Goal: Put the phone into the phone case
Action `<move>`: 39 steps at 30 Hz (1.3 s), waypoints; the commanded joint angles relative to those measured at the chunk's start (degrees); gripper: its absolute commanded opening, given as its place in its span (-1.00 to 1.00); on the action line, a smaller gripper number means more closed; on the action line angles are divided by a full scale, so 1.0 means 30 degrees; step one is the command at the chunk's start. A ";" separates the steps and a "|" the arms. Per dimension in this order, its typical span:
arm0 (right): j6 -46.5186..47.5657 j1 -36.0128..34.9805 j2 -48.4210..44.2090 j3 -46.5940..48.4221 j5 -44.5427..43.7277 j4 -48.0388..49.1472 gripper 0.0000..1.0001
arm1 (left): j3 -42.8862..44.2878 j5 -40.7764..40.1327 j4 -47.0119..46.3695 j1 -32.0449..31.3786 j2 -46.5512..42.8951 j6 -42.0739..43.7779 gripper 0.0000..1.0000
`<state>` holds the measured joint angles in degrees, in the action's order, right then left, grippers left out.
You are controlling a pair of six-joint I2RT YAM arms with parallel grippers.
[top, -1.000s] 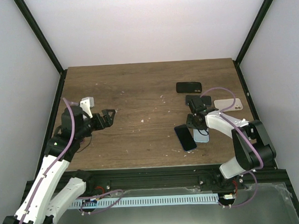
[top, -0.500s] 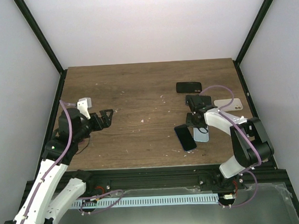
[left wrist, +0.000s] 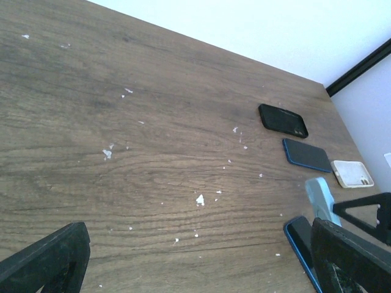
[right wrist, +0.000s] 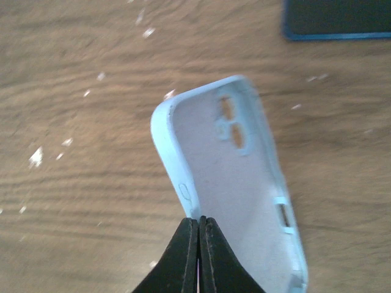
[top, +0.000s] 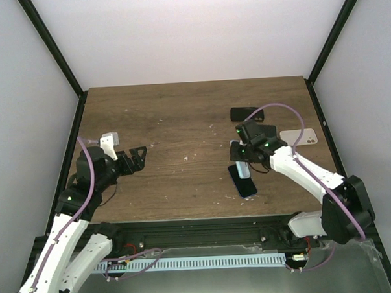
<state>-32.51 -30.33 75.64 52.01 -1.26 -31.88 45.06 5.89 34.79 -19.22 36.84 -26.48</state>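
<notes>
A dark phone with a blue rim (top: 244,182) lies screen up on the wooden table (top: 181,121), right of centre. My right gripper (top: 243,159) is shut on the rim of a light blue phone case (top: 244,170) and holds it tilted above the table, just over the phone's far end. In the right wrist view the jaws (right wrist: 198,223) pinch the case's left edge (right wrist: 238,177), its inside facing the camera. My left gripper (top: 136,155) is open and empty over the left of the table. In the left wrist view the case (left wrist: 321,198) and the phone (left wrist: 300,241) show at the right.
A black phone (top: 246,112) case lies at the back right. A second blue-rimmed phone (left wrist: 307,155) lies behind the right gripper and also shows in the right wrist view (right wrist: 336,18). A cream case (top: 303,136) lies near the right edge. White specks dot the table.
My right gripper has lifted the light blue case off the table beside the phone and carried it left and away from the bases. The left arm has drawn back slightly.
</notes>
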 commanded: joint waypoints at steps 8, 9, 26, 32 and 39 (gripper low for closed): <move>-0.3701 -0.5731 0.3518 0.1437 0.1789 0.2686 -0.99 | -0.0842 -0.0713 -0.0346 -0.0070 -0.0449 0.0125 0.98; -0.3911 -0.6080 0.4043 0.1592 0.1788 0.3002 -0.99 | -0.0844 -0.0778 -0.0331 -0.0067 -0.0521 0.0125 0.98; -0.1848 -0.6194 0.5820 0.2816 -0.1129 0.1330 -0.37 | -0.0965 -0.1016 -0.0265 -0.0067 -0.0586 0.0258 0.98; -0.1465 -0.3744 0.4297 0.1869 -0.1528 0.1318 -0.02 | -0.0780 -0.0852 -0.0349 -0.0056 -0.0420 0.0339 0.97; -0.0797 -0.2053 0.4071 0.2179 -0.2729 -0.1483 0.47 | -0.0622 -0.1003 0.0019 -0.0052 -0.0516 0.0820 0.97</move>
<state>-36.29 -38.57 88.84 58.13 -7.09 -30.24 42.61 3.11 34.83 -19.22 35.73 -25.58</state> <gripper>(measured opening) 0.670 0.987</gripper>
